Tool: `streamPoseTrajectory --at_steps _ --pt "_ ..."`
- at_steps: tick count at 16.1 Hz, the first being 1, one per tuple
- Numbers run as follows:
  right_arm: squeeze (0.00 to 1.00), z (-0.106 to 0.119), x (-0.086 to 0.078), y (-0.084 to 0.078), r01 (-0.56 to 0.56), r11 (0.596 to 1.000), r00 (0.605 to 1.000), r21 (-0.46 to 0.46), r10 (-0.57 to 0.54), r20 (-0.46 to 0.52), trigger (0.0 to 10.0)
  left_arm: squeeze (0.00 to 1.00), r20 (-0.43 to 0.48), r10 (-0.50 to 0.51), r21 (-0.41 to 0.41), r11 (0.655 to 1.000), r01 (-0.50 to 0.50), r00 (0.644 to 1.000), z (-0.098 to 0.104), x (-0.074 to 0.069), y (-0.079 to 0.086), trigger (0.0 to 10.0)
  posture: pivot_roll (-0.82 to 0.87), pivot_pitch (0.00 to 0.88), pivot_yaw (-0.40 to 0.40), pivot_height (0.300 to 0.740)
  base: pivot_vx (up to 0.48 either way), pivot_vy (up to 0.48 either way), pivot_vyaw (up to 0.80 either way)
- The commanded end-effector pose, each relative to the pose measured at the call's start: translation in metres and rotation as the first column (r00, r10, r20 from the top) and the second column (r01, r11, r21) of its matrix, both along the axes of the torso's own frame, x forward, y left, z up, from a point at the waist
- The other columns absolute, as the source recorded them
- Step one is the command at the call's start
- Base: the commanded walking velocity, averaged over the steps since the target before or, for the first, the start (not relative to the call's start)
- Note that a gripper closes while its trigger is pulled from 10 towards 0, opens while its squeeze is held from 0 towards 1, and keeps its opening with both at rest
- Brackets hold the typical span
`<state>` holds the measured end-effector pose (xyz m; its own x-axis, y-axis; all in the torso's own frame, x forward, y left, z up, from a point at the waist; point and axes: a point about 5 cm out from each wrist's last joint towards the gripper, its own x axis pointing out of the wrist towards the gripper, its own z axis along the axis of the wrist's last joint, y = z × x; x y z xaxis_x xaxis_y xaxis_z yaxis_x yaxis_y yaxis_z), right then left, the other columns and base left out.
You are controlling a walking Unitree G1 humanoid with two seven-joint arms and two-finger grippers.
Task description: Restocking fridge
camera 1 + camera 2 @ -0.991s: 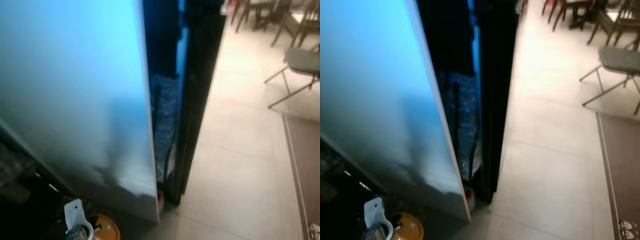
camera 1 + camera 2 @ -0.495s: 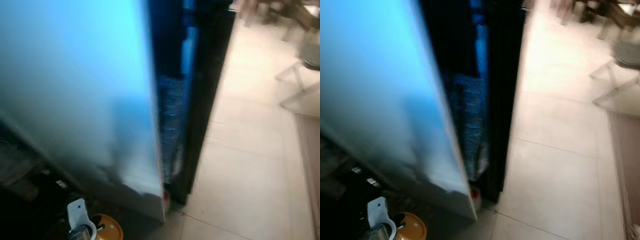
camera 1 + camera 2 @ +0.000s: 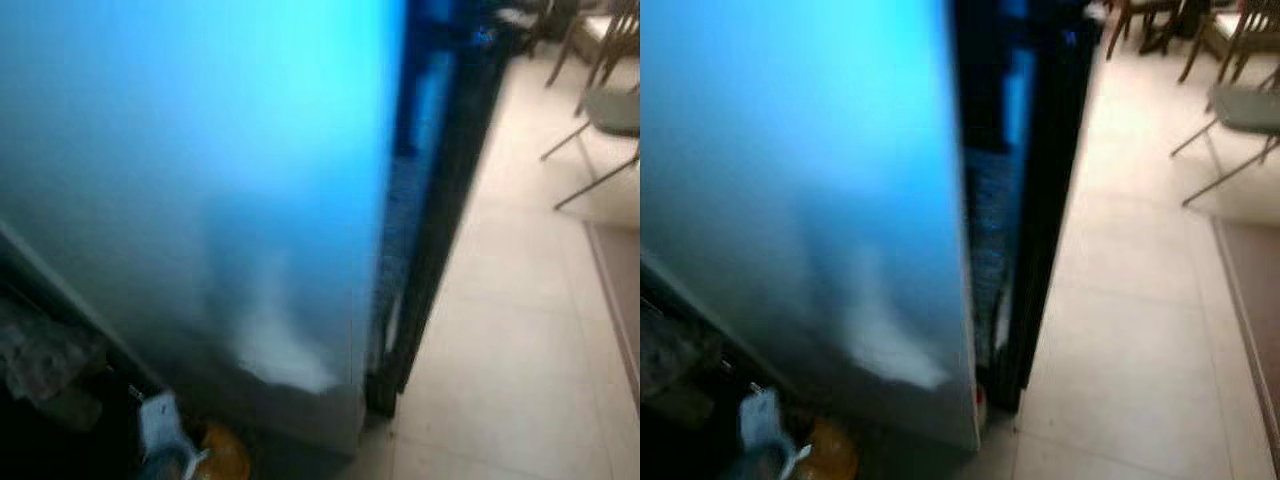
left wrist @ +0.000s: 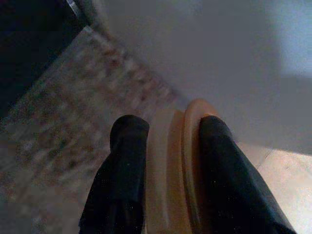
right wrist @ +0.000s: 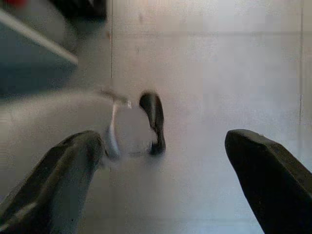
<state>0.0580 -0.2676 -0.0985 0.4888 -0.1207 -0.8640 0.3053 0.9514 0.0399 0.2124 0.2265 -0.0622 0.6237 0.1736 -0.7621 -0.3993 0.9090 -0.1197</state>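
Note:
The open fridge door [image 3: 200, 150] stands close in front of me, a broad pale panel lit blue, its edge running down to the floor. Behind that edge lies the fridge's dark body [image 3: 440, 200]; its inside is hidden. My left gripper [image 4: 168, 129] is shut on a flat round orange thing [image 4: 170, 165], held edge-on between the two black fingers. In the head views this orange thing [image 3: 228, 455] shows low down by the door's bottom corner. My right gripper [image 5: 163, 136] hangs open over the pale floor with nothing between its fingers.
Pale floor tiles [image 3: 520, 330] stretch to the right of the fridge. Folding chairs [image 3: 605, 100] and a dining set stand at the far right. A brown mat [image 3: 625, 300] lies along the right edge. Dark clutter [image 3: 50, 370] sits at lower left.
The whole picture has shifted and blurred, so the camera moved: the door now takes up more of the view, its edge further right. The orange thing stays in the left gripper.

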Motion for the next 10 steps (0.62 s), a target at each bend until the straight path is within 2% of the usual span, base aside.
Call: streamPoseTrajectory --at_steps 1,4,6,8,9,10 --pt "0.0 0.0 -0.003 -0.001 0.039 0.999 0.999 -0.008 -0.039 0.007 10.0 0.0 -0.032 0.004 0.011 1.0 -0.003 0.999 -0.005 -0.009 0.004 10.0 0.01 0.04 0.105 0.74 0.0 0.0 0.0" --pt "0.0 0.003 -0.003 -0.006 0.121 0.991 0.991 -0.052 -0.117 0.061 10.0 0.0 -0.044 0.007 0.012 1.0 -0.007 0.999 -0.006 -0.013 0.005 10.0 0.01 0.044 0.106 0.74 0.0 0.0 0.0" --pt "0.0 0.005 -0.003 -0.009 0.217 0.973 0.971 -0.075 -0.207 0.116 10.0 0.0 -0.053 0.01 0.014 1.0 -0.01 0.999 -0.008 -0.017 0.007 10.0 0.0 0.045 0.112 0.74 0.0 0.0 0.0" --pt "0.0 0.007 -0.001 -0.01 0.213 0.973 0.97 -0.094 -0.198 0.144 10.0 0.0 -0.06 0.014 0.017 1.0 -0.013 0.998 -0.009 -0.019 0.009 10.0 -0.01 0.047 0.118 0.74 0.0 0.0 0.0" --pt "0.0 0.009 0.001 -0.011 0.178 0.975 0.976 -0.134 -0.157 0.152 10.0 0.0 -0.065 0.009 0.022 1.0 -0.007 0.998 -0.009 -0.02 0.009 10.0 -0.01 0.048 0.113 0.74 0.0 0.0 0.0" --pt "0.0 0.009 0.001 -0.011 0.214 0.969 0.966 -0.123 -0.191 0.173 10.0 0.0 -0.063 0.01 0.023 1.0 -0.008 0.998 -0.009 -0.02 0.01 10.0 -0.02 0.048 0.112 0.74 0.0 0.0 0.0"
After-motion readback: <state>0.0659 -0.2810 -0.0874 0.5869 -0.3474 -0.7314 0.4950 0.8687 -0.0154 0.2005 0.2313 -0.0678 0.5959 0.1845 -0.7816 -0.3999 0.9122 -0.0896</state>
